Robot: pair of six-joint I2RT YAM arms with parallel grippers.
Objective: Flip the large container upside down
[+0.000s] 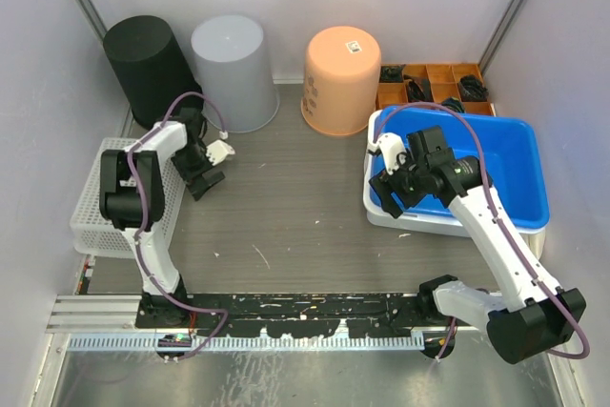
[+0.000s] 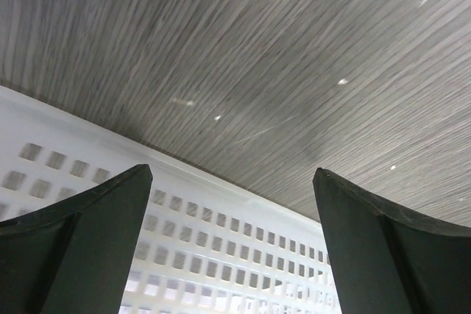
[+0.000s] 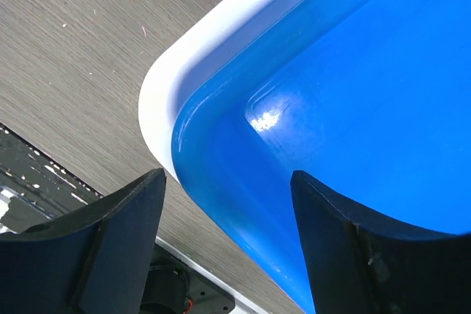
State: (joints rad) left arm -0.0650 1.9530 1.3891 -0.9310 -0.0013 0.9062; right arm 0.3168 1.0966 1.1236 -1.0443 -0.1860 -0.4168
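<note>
Blue container (image 1: 515, 164) upright beneath right end effector (image 3: 227, 182)

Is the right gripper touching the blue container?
Cannot tell. Right wrist view: the open right gripper frames a corner of the blue container; depth unclear.

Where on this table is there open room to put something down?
The widest bare patch is the middle of the table, between the white basket and the blue tub. The back row is crowded: black bucket, grey bucket, orange bucket, parts tray.
</note>
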